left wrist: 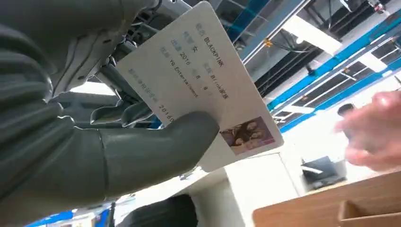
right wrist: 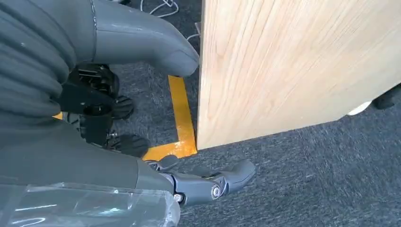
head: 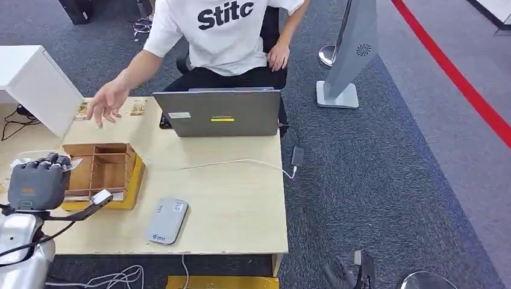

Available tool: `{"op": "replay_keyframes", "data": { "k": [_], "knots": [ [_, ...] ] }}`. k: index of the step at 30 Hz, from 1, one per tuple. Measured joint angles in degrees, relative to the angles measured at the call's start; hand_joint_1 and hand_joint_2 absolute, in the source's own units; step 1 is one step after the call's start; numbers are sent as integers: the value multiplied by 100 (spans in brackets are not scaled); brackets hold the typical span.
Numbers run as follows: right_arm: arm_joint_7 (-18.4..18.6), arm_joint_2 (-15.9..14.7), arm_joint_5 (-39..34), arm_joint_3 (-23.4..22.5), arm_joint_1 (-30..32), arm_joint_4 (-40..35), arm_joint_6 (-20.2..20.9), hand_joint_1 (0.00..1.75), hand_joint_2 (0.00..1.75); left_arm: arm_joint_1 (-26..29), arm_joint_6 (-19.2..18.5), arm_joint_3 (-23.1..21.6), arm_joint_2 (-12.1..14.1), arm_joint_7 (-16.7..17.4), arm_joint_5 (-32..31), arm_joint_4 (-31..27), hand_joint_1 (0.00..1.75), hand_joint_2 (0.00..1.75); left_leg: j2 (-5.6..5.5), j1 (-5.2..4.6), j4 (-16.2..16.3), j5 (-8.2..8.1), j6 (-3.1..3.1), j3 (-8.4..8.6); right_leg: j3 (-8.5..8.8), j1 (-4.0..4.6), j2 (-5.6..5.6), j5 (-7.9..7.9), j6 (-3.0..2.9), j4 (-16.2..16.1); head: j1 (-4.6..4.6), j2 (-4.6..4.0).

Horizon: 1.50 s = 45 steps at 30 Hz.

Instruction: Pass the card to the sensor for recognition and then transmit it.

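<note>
My left hand point(head: 37, 182) is raised over the table's left side, at the left end of the wooden box. In the left wrist view it holds a white card point(left wrist: 203, 80) with printed text and a small photo, the thumb point(left wrist: 156, 142) pressing on the card's face and the fingers behind it. The sensor point(head: 167, 221), a flat grey device, lies on the table near the front edge, to the right of my left hand. My right hand point(right wrist: 94, 104) hangs beside the table's edge point(right wrist: 283, 61) above the carpet, fingers apart and holding nothing.
A person in a white shirt sits behind the table and reaches a hand point(head: 107, 102) over its far left; it appears blurred point(left wrist: 373, 132) beyond the card. A grey laptop point(head: 220, 112) stands at the back. A compartmented wooden box point(head: 102, 168) and a white cable point(head: 241, 161) lie on the table.
</note>
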Motion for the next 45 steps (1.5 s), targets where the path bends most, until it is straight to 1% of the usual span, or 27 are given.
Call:
{"op": "replay_keyframes", "data": {
  "k": [6, 19, 23, 25, 27, 33, 34, 35, 45],
  "knots": [
    [2, 17, -9, 9, -2, 0, -4, 0, 175, -21, 9, 22, 48, 103, -17, 83, 175, 175, 0, -1, 1, 0, 0, 0, 0, -1, -1, 0, 0, -1, 0, 0],
    [4, 28, -20, 59, -5, 0, -63, 0, 175, -79, -18, 35, 48, 79, -17, 107, 175, 175, -3, 0, 0, 1, 0, 1, -2, 0, -4, 0, 0, 0, 0, 0],
    [22, 28, -24, 109, -6, 0, -63, 0, 175, -230, -136, 33, 79, 140, -17, 105, 175, 175, -1, 0, 1, 3, -3, 2, -2, 0, -3, 2, -2, 0, -2, 0],
    [35, 28, -7, 131, -10, 0, -70, 0, 175, -370, -234, 31, 101, 256, -20, 107, 175, 175, -2, 0, 2, 3, -3, 2, -3, 0, -4, 3, -2, 0, 0, 0],
    [55, 28, 13, 144, -21, 0, -70, 0, 175, -495, -243, 31, 127, 334, -22, 122, 175, 175, -2, 0, 2, 3, -3, 1, -2, 0, -4, 3, -3, 0, -2, 0],
    [63, 33, 20, 160, -47, 0, -70, 0, 175, -683, -205, 13, 153, 400, -28, 205, 175, 175, -2, 0, 1, 5, -6, 2, -3, 0, -4, 5, -6, 0, 0, 0],
    [66, 35, 20, 162, -47, 0, -70, 0, 175, -701, -199, 11, 153, 395, -30, 216, 134, 175, 1, 0, 1, 5, -7, 2, -4, 0, 0, 8, -9, 1, -2, 0],
    [66, 35, 18, 166, -47, 0, -68, 0, 175, -721, -192, 11, 153, 382, -35, 234, 0, 175, 6, 0, 1, 5, -7, 2, -5, 0, 7, 8, -10, 1, 0, 0],
    [63, 39, -22, 243, -47, 0, -68, 0, 175, -719, -39, 11, 120, 304, -35, 245, 0, 175, 15, 0, 1, 4, -7, 0, -12, 0, 18, 10, -12, 0, -2, 0]
  ]
}}
